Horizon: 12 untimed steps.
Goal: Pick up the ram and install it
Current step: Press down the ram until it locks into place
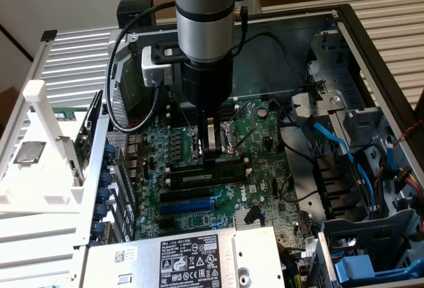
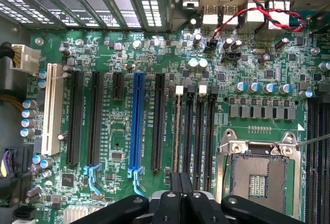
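Ram: the ram [image 1: 207, 176] is lying as a long, thin green stick with dark chips in a black slot on the motherboard [image 1: 265, 169], directly under the gripper [image 1: 212, 157]; in the wrist view it is showing edge-on [image 2: 177, 131] among the black slots.
Board: the flat green motherboard is carrying a square metal-framed CPU socket [image 2: 260, 175], a long blue slot [image 2: 137, 126], a white slot [image 2: 50, 108] and rows of round silver capacitors.
Surroundings: grey sheet-metal case walls, a labelled power supply [image 1: 192, 258], blue cables [image 1: 334, 145] and a twisted red-black wire [image 2: 242, 15] are sitting around the board, apart from the gripper.
Jaws: pressed together, the tips [image 2: 181, 185] resting on the ram's top edge.
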{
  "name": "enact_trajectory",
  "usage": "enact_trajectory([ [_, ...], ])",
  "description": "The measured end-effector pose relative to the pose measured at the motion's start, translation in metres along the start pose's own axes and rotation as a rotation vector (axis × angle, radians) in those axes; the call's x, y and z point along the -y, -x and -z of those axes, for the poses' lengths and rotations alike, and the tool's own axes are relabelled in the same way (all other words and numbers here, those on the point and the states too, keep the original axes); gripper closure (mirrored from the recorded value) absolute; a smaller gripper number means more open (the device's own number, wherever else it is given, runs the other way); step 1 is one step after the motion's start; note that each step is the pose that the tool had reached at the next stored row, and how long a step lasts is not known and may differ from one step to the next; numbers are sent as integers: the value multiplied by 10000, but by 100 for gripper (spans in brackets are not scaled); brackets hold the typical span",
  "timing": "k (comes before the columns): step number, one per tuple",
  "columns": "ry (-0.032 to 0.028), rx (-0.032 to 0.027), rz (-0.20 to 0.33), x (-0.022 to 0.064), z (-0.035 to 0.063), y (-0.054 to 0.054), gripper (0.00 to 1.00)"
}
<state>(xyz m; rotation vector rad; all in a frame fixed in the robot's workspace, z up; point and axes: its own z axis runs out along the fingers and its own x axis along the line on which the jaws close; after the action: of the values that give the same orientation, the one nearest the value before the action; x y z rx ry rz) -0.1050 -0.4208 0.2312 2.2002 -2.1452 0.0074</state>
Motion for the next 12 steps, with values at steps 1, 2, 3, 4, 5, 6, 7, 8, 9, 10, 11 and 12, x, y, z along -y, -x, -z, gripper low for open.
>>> enact_trajectory([
  [1, 0, 0, -1, 0, 0, -1, 90],
  [2, 0, -1, -1, 0, 0, -1, 90],
  [3, 0, 0, -1, 0, 0, -1, 90],
  [4, 0, 0, 0, 0, 0, -1, 90],
  [5, 0, 0, 0, 0, 0, -1, 90],
  [6, 0, 0, 0, 0, 0, -2, 90],
  [7, 0, 0, 0, 0, 0, -4, 90],
  [8, -1, 0, 0, 0, 0, -5, 90],
  [9, 0, 0, 0, 0, 0, -6, 90],
  [10, 0, 0, -1, 0, 0, -6, 90],
  [11, 0, 1, 0, 0, 0, -6, 90],
  [12, 0, 0, 0, 0, 0, -6, 90],
])
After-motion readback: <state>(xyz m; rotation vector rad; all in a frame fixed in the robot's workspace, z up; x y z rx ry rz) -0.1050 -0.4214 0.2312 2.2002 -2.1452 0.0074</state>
